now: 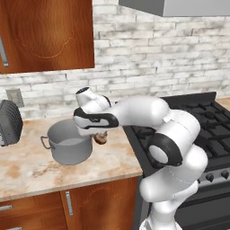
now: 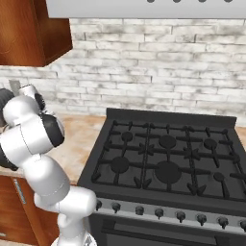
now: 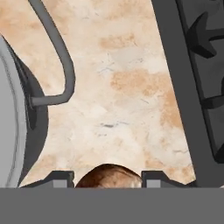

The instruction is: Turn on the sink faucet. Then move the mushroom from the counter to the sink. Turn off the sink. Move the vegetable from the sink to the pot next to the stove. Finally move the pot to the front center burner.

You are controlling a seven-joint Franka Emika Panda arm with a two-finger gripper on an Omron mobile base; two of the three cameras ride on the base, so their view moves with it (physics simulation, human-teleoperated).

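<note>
On the tan marbled worktop [image 1: 27, 168], the hand [image 1: 100, 138] grips the round brown mushroom [image 1: 101, 139] between its fingertips, at three o'clock of the grey pot [image 1: 69, 143], beside the stove [image 1: 202, 126].

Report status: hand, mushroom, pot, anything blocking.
Hand holds mushroom between its fingertips, above counter. Pot sits just beside, between toaster and stove. Nothing between mushroom and pot.

bare counter [image 3: 127, 87] strip open between pot [image 1: 69, 143] handle and stove [image 3: 192, 78] edge, both flanking closely
</note>
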